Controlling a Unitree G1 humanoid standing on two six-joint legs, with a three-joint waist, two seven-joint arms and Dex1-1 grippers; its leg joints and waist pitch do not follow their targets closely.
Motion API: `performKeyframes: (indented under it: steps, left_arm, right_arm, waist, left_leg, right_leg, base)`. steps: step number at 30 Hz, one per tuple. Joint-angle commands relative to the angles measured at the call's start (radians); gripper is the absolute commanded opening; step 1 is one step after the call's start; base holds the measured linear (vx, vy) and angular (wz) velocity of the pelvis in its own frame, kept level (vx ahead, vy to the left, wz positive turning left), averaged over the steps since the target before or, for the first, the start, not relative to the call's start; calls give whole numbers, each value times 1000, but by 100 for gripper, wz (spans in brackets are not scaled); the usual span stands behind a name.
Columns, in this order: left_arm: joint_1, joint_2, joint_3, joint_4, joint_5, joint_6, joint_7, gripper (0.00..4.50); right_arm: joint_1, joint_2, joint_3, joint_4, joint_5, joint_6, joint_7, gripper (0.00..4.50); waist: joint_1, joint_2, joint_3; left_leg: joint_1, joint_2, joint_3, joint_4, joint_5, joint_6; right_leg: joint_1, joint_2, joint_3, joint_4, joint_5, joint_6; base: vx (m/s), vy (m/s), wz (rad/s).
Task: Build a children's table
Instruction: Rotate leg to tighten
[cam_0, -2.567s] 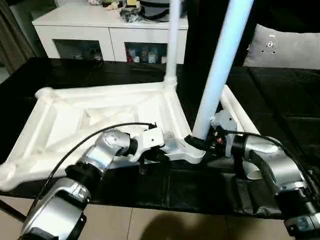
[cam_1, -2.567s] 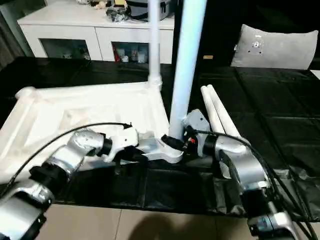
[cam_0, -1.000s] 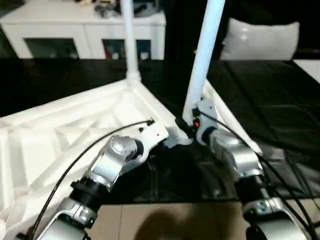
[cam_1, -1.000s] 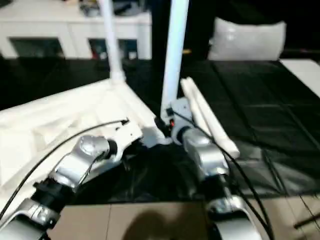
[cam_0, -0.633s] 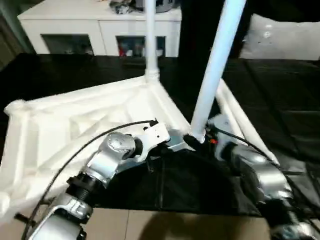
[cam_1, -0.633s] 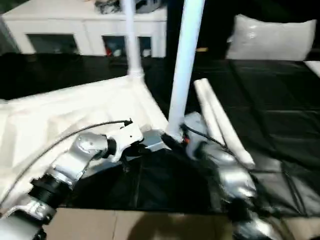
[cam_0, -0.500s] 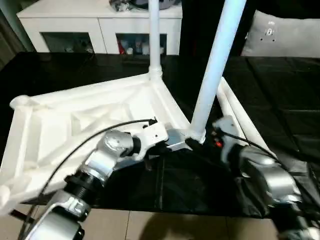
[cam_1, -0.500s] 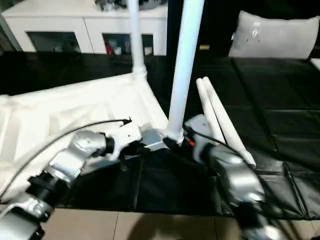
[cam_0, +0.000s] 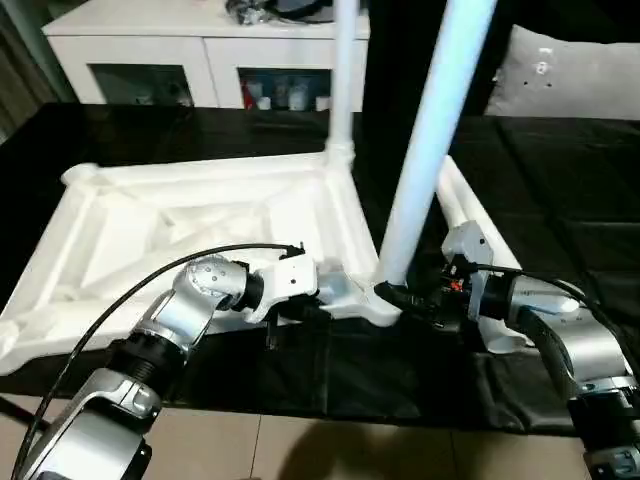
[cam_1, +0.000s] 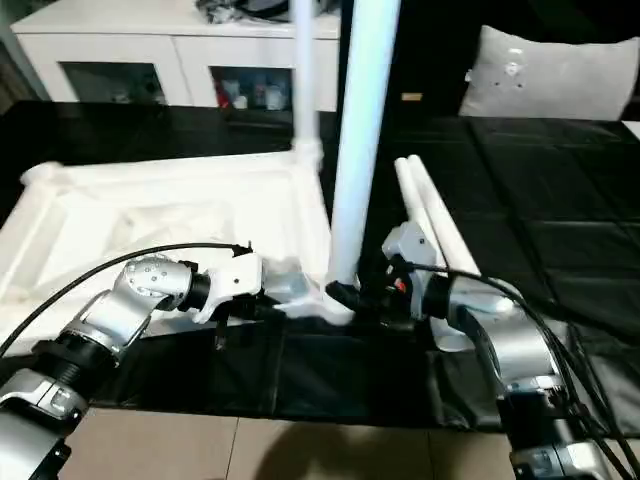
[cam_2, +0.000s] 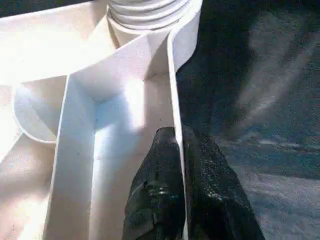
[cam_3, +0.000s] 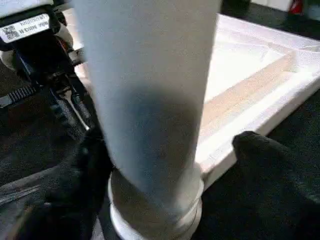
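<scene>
Your white ribbed plastic tabletop (cam_0: 200, 225) lies underside-up on the black-covered table (cam_0: 560, 190). A white tapered tube leg (cam_0: 430, 140) stands in its near corner socket. Your right gripper (cam_3: 170, 165) straddles the leg's base, fingers spread. Your left gripper (cam_2: 176, 165) pinches the tabletop's rim.

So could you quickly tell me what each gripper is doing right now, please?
Left gripper: shut on the tabletop rim near the corner socket.
Right gripper: open, fingers either side of the near leg base.
</scene>
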Motion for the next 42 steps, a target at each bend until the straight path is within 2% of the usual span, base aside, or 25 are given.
performKeyframes:
  steps: [1,4,5,7,8,15,18,22,24,26,28,29,30,31,32,34,38,39,42]
  left_arm:
    - [20,9,-76,23,35,-4,-47,0]
    - [19,7,-75,22,34,-5,-50,0]
    - [19,7,-74,24,34,-8,-53,0]
    - [20,8,-74,25,34,-10,-55,0]
    - [20,7,-72,27,37,-12,-57,0]
    - [23,6,-67,31,34,-8,-59,0]
    - [28,2,-57,28,26,9,-51,0]
    - [36,-10,-40,18,21,58,-13,0]
    - [48,-27,-18,-3,8,115,28,0]
    - [55,-77,26,-30,-14,221,119,0]
    - [52,-134,61,-37,-4,321,243,0]
    - [45,-164,77,-31,7,362,312,0]
    - [37,-200,99,-22,7,397,378,0]
    - [30,-225,112,-16,2,414,415,0]
    - [17,-267,128,-6,1,430,476,0]
    - [9,-303,120,-7,15,442,513,0]
    - [20,-330,112,-42,21,465,517,0]
    - [27,-322,103,-57,31,473,512,0]
    - [31,-297,96,-59,47,457,512,0]
  right_arm:
    - [-12,1,13,11,12,11,15,375]
    - [-17,8,16,33,14,43,17,353]
    - [-21,11,18,45,15,48,16,347]
    - [-22,13,20,51,15,47,15,337]
    - [-25,17,21,57,18,50,16,314]
    - [-11,25,31,56,24,65,38,265]
    - [2,29,35,51,28,71,37,260]
    - [19,50,38,45,25,89,-1,259]
    - [25,87,29,44,15,115,-74,259]
    - [6,163,-1,87,-5,138,-222,258]
    - [-23,233,-30,144,-25,142,-361,258]
    - [-41,265,-48,176,-31,144,-429,257]
    - [-62,300,-73,217,-33,146,-510,257]
    - [-78,323,-91,246,-34,147,-568,257]
    - [-104,357,-107,298,-44,136,-649,257]
    - [-117,380,-99,327,-60,128,-687,257]
    - [-110,402,-97,313,-72,113,-685,257]
    - [-107,408,-109,306,-67,110,-687,313]
    - [-98,403,-139,283,-41,114,-674,332]
  waist:
    - [2,-15,-65]
    - [8,-15,-65]
    - [8,-22,-66]
    - [9,-18,-66]
    - [9,-18,-66]
    - [9,-21,-67]
    - [9,-23,-68]
    - [10,-21,-67]
    - [8,-17,-66]
    - [1,-18,-60]
    - [-13,-20,-52]
    - [-20,-17,-48]
    - [-25,-24,-46]
    - [-28,-24,-45]
    - [-33,-22,-46]
    - [-36,-21,-45]
    - [-41,-18,-44]
    - [-42,-13,-47]
    - [-44,-12,-51]
  left_leg:
    - [-19,56,-9,-55,49,133]
    - [-20,55,-8,-55,48,130]
    - [-20,55,-8,-55,48,127]
    - [-20,55,-9,-55,46,123]
    - [-20,55,-8,-54,46,122]
    - [-20,53,-8,-54,50,117]
    - [-21,53,-8,-53,51,115]
    - [-20,52,-8,-54,39,107]
    - [-20,54,-9,-56,32,97]
    - [-20,54,-10,-63,-4,75]
    - [-10,50,-7,-71,-93,25]
    - [-4,45,-9,-72,-137,11]
    - [-2,43,-10,-74,-150,10]
    - [1,39,-11,-72,-169,8]
    - [4,37,-10,-71,-175,13]
    - [4,36,-11,-73,-191,23]
    - [5,38,-13,-79,-223,42]
    - [3,42,-17,-83,-225,42]
    - [0,49,-19,-88,-217,46]
  right_leg:
    - [76,-78,68,-52,-100,-199]
    - [78,-79,67,-53,-112,-198]
    - [78,-78,67,-53,-115,-193]
    - [77,-79,67,-53,-125,-189]
    - [77,-79,67,-53,-126,-188]
    - [78,-77,66,-52,-128,-177]
    - [78,-77,66,-52,-124,-177]
    - [78,-77,66,-55,-145,-173]
    - [78,-78,66,-56,-156,-172]
    - [77,-79,64,-65,-210,-165]
    - [74,-78,61,-86,-380,-124]
    - [70,-79,56,-102,-481,-92]
    - [71,-78,53,-108,-516,-78]
    - [67,-78,49,-120,-568,-51]
    - [64,-77,47,-124,-582,-41]
    - [63,-75,42,-133,-591,-22]
    - [61,-74,40,-140,-580,-6]
    - [66,-76,41,-135,-556,-13]
    - [68,-78,50,-124,-474,-46]
  base:
    - [0,0,0]
    - [0,0,0]
    - [0,0,0]
    - [0,0,0]
    - [0,0,0]
    - [0,0,0]
    - [0,0,0]
    - [0,0,0]
    - [0,0,0]
    - [0,0,0]
    - [0,0,0]
    - [0,0,0]
    - [0,0,0]
    - [-56,16,-3]
    - [-54,18,-1]
    - [-27,9,0]
    - [0,0,0]
    - [0,0,0]
    - [0,0,0]
